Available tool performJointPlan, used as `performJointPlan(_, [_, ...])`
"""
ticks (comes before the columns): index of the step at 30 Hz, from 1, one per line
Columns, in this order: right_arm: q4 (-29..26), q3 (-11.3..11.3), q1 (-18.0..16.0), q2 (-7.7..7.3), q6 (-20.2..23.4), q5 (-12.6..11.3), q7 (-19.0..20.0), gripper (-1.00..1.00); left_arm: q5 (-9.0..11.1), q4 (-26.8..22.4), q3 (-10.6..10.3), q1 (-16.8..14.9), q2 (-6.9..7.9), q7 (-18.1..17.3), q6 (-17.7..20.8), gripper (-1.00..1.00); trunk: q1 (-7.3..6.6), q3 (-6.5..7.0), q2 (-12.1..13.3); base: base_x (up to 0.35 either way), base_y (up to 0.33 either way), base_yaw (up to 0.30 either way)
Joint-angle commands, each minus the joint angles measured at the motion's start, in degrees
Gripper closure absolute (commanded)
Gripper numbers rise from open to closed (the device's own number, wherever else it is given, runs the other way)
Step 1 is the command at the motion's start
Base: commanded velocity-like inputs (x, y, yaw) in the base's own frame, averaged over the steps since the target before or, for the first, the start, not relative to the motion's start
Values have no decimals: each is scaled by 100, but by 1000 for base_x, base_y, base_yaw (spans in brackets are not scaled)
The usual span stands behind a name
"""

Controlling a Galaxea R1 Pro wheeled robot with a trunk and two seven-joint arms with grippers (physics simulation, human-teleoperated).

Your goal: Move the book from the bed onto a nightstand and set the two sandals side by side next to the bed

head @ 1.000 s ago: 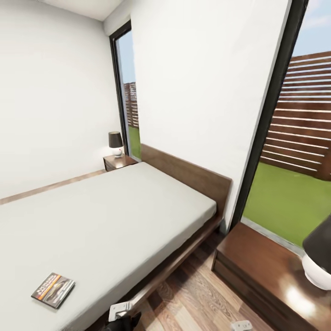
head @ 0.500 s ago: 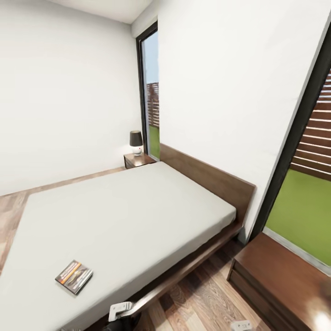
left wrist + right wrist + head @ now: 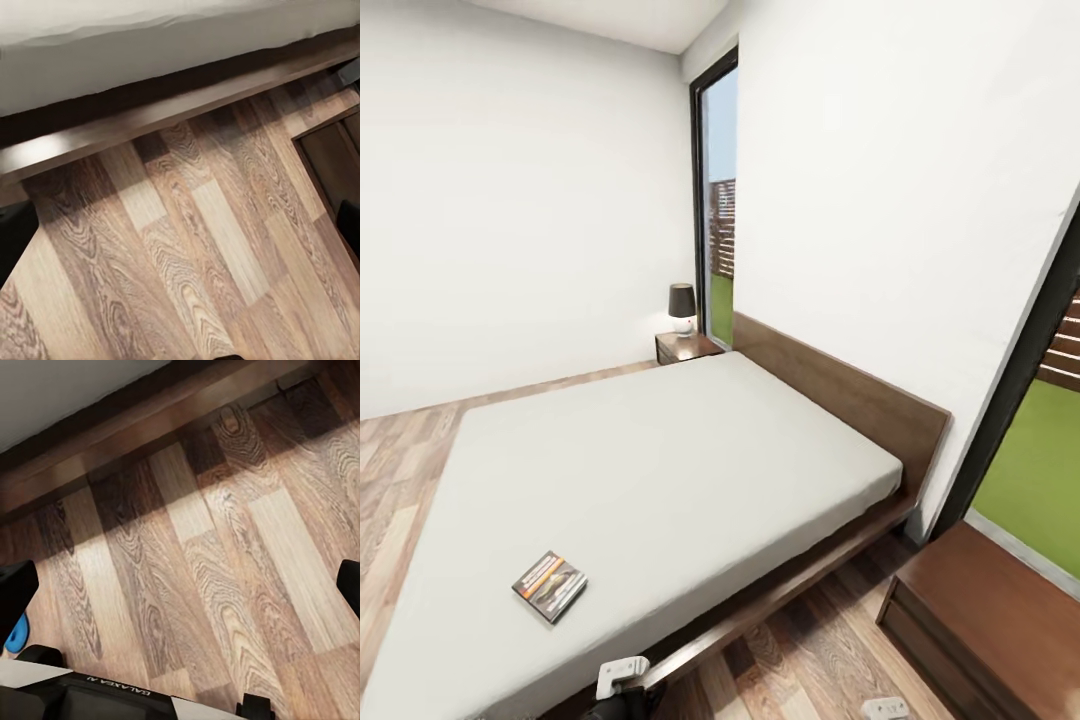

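So the bed (image 3: 660, 470) takes up most of the head view, headboard (image 3: 840, 395) against the right wall. The book (image 3: 549, 586) lies on the mattress, lower left. One nightstand (image 3: 687, 347) sits at the far corner with a lamp (image 3: 682, 307) on it, another nightstand (image 3: 985, 610) is lower right on the floor (image 3: 810, 655).

Wood-plank floor (image 3: 202, 247) beside the bed (image 3: 150, 52) (dark frame under pale mattress).
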Motion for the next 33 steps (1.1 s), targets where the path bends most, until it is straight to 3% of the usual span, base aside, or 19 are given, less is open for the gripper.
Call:
performJointPlan(1, [24,-48,-11,-4,-42,55,5,-100,-60,2,49,-5,0,-7,-20,-100,3,-12,-12,0,0,83])
performJointPlan(13, [24,-48,-11,-4,-40,55,6,-100,-62,2,49,-5,-2,-7,-19,-100,3,-12,-12,18,-24,219])
performJointPlan(33, [24,-48,-11,-4,-42,55,6,-100,-63,2,49,-5,0,-7,-19,-100,3,-12,-12,132,-152,36])
